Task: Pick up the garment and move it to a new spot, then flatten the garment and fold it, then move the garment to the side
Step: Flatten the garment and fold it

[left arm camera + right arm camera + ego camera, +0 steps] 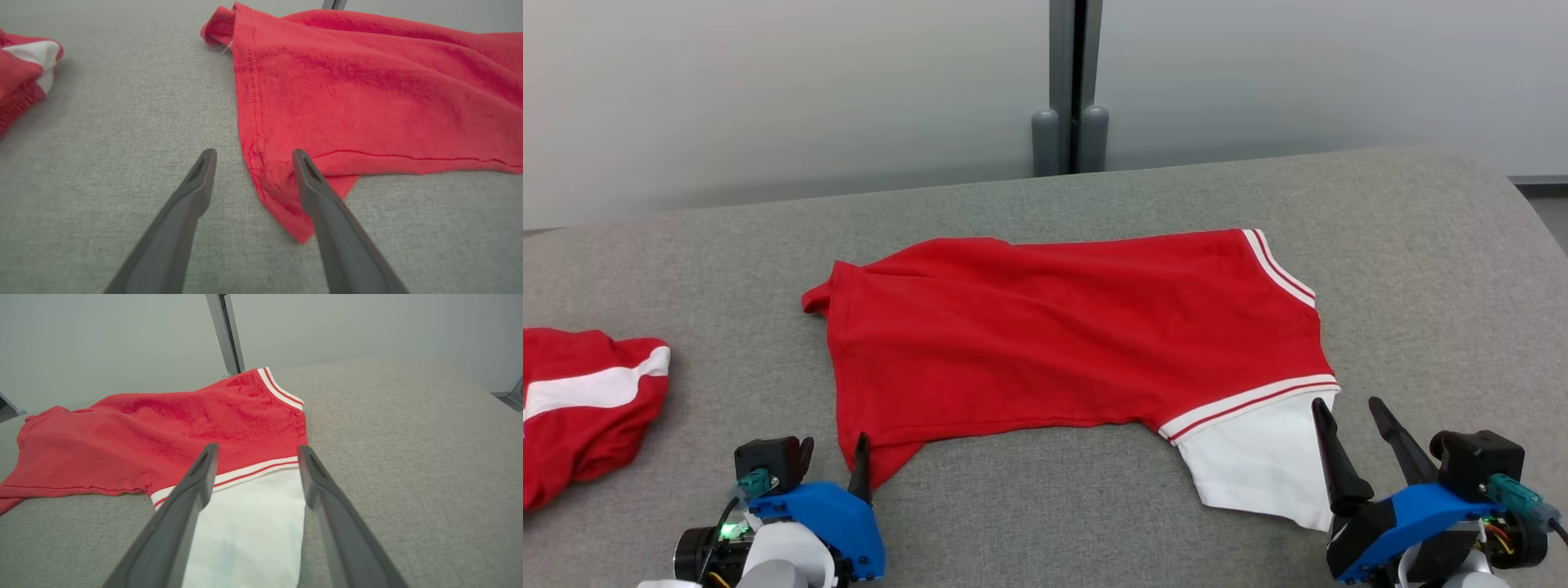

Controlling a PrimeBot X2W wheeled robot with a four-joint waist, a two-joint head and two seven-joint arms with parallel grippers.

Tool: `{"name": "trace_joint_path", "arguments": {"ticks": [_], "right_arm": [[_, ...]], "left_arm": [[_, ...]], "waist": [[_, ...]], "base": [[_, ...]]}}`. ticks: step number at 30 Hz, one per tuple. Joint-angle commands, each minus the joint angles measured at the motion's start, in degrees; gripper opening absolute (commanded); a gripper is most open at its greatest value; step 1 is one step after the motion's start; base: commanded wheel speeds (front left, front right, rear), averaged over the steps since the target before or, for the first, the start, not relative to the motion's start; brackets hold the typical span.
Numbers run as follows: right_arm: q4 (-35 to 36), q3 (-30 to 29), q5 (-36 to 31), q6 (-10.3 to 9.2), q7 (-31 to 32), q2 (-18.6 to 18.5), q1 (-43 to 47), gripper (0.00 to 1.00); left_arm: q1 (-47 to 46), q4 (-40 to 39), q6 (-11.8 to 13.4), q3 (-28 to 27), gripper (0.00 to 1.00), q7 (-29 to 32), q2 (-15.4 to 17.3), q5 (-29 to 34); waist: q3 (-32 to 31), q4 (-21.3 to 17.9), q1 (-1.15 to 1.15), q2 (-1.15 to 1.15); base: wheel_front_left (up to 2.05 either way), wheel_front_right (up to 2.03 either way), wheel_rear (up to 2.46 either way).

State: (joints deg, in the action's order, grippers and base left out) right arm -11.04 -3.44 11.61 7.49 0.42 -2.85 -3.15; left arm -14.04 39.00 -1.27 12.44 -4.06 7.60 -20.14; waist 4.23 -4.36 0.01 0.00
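Spreading wide and gripping nothing, the left gripper [833, 454] hovers at the near-left corner of a red knit shirt [1062, 343] with white striped bands and a white panel. The right gripper [1347, 408], equally open and empty, sits beside that white panel. The shirt lies spread out, slightly rumpled, in the middle of the grey fabric tabletop [1045, 506].

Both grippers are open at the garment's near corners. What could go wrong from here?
The left gripper straddles only the narrow corner tip of the red garment, so a pinch may slip off.
The right gripper sits at the edge of the white panel and may catch little cloth.
A second garment lies left; moving that way could tangle them.
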Motion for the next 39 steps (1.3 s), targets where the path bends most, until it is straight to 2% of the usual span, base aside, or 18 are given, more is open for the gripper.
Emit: {"name": "trace_joint_path", "arguments": {"ticks": [1,9,13,14,15,18,25,30,37,38,39], "right_arm": [[-0.2,0.5,0.3,0.01,-0.4,-0.1,-1.0,1.00],[-0.6,1.5,0.5,0.01,-1.0,-0.1,-2.0,1.00],[-1.0,1.8,0.6,0.01,-1.0,-0.1,-2.1,1.00],[-1.1,2.0,0.6,0.01,-0.6,-0.1,-2.0,1.00],[-1.2,2.2,0.7,0.01,-0.3,-0.1,-1.7,1.00],[-1.7,1.8,0.3,0.01,3.3,-0.1,0.2,1.00],[0.4,-0.7,1.0,0.01,11.0,-0.1,4.0,1.00],[-1.0,-0.2,0.2,0.01,13.3,-0.1,4.4,1.00],[-6.9,1.5,-0.1,0.01,13.5,0.0,1.6,1.00],[-7.8,1.9,0.2,0.01,13.3,0.0,1.2,0.77],[-8.3,2.5,0.5,0.02,13.1,0.0,0.7,0.00]], "left_arm": [[-2.2,2.7,1.4,0.1,1.00,0.9,0.2,0.5],[-5.2,8.9,5.3,-0.6,1.00,3.1,0.3,0.5],[-5.5,11.9,3.7,0.9,1.00,5.9,0.3,0.6],[-5.6,12.5,3.3,1.1,0.93,6.5,0.3,0.6],[-5.6,12.9,3.1,1.5,0.02,6.9,0.3,0.8],[-5.3,13.8,2.6,2.3,0.00,7.4,0.0,0.7],[-4.4,12.1,1.8,2.2,0.00,3.9,-0.4,-0.5],[-4.1,11.0,1.3,2.3,0.00,2.7,-0.9,-1.1],[-5.2,10.0,0.9,3.0,0.00,2.3,-1.3,-1.4],[-5.4,9.8,0.8,3.1,0.00,2.3,-1.2,-1.5],[-5.6,9.7,0.6,3.1,0.00,2.2,-1.2,-1.5]], "waist": [[0.8,-0.8,-0.01,0.00],[2.7,-2.5,-0.01,0.00],[3.1,-2.8,-0.01,0.00],[3.2,-2.8,-0.01,0.00],[3.2,-2.8,-0.01,0.00],[3.2,-2.8,-0.01,0.00],[3.4,-2.2,-0.01,0.00],[3.8,-1.7,-0.01,0.00],[5.0,-0.8,-0.01,0.00],[5.1,-0.7,-0.01,0.00],[5.3,-0.6,-0.01,0.00]], "base": [[0.00,0.00,0.00],[0.00,0.00,0.00],[0.00,0.00,0.00],[0.00,0.00,0.00],[0.00,0.00,0.00],[0.00,0.00,0.00],[0.00,0.00,0.00],[0.00,0.00,0.00],[0.00,0.00,0.00],[0.00,0.00,0.00],[0.00,0.00,0.00]]}}
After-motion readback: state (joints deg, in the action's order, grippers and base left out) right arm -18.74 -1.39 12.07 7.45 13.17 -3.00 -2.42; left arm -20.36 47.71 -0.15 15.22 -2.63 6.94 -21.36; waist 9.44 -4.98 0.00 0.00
